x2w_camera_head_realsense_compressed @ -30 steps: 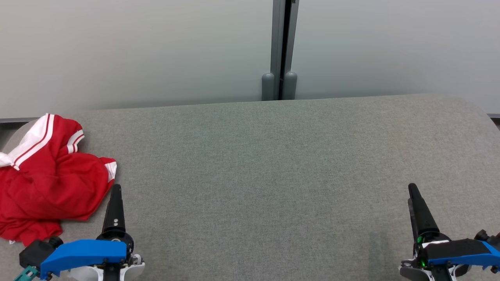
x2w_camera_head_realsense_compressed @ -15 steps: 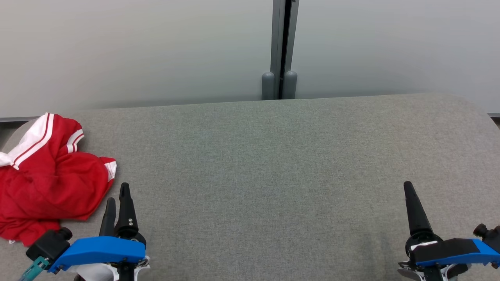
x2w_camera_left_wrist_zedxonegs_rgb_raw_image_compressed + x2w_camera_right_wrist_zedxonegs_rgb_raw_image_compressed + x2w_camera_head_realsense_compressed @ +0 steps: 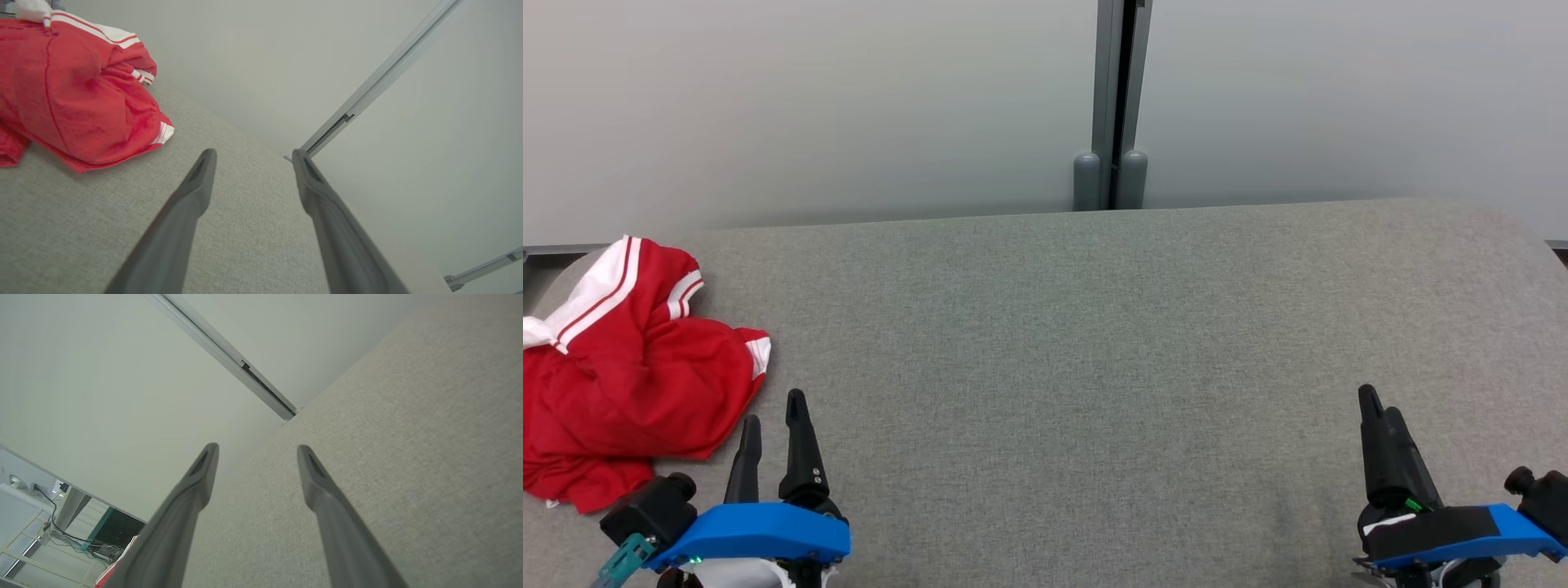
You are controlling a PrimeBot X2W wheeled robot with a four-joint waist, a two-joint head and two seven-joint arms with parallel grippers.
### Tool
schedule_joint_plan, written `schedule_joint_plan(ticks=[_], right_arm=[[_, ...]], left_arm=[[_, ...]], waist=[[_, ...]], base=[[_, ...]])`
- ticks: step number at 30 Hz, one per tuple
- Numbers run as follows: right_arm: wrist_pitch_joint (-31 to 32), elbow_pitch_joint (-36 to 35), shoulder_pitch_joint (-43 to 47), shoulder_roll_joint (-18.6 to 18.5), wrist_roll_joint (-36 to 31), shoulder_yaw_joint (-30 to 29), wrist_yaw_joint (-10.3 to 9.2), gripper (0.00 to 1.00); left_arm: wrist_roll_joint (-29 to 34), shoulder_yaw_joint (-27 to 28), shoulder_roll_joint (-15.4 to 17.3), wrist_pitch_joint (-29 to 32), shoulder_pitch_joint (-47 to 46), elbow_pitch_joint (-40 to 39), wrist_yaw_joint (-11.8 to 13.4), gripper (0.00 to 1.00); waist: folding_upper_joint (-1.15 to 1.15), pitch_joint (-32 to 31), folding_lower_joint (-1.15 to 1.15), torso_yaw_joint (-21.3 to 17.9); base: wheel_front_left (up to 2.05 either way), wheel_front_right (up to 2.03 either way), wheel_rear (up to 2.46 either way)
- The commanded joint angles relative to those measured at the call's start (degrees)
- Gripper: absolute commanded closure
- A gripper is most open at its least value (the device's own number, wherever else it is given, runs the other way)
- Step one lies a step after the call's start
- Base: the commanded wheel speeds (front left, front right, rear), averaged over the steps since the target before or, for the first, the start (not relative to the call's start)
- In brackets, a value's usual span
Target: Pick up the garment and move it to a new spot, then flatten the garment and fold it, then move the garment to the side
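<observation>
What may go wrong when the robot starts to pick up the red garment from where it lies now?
1. The garment is crumpled in layers, so the open left fingers might pinch only one fold.
2. It lies close to the left edge of the table; a nudge might push it off.

free: wide grey tabletop [image 3: 1094, 367] centre and right | blocked: crumpled red garment [image 3: 629, 384] at left edge | rear: wall panels [image 3: 809, 106]

Red garment [image 3: 629, 384] with white stripes; grey table [image 3: 1094, 367].
</observation>
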Motion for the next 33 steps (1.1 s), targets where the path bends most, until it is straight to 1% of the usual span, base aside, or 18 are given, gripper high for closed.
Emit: schedule_joint_plan(ticks=[1, 16, 33], right_arm=[[-0.6, -0.5, 0.3, -0.4, -2.0, 0.2, 0.08, 0.00], [-3.0, 0.9, 0.5, -0.4, -13.1, 0.9, 0.10, 0.00], [-5.4, 1.2, 0.8, -0.5, -23.3, 1.6, 0.12, 0.00]], left_arm=[[2.2, -0.3, 0.5, -0.6, -0.3, -0.5, 0.4, 0.00], [12.6, -1.5, 0.9, -3.0, 0.2, 0.1, 1.9, 0.00], [22.1, -2.4, 1.5, -5.4, 0.4, 0.4, 3.3, 0.00]], waist=[[0.00, 0.0, 0.00, 0.0], [0.00, -0.1, 0.00, 0.2], [0.00, -0.2, 0.00, 0.5]], base=[[0.00, 0.00, 0.00], [0.00, 0.00, 0.00], [0.00, 0.00, 0.00]])
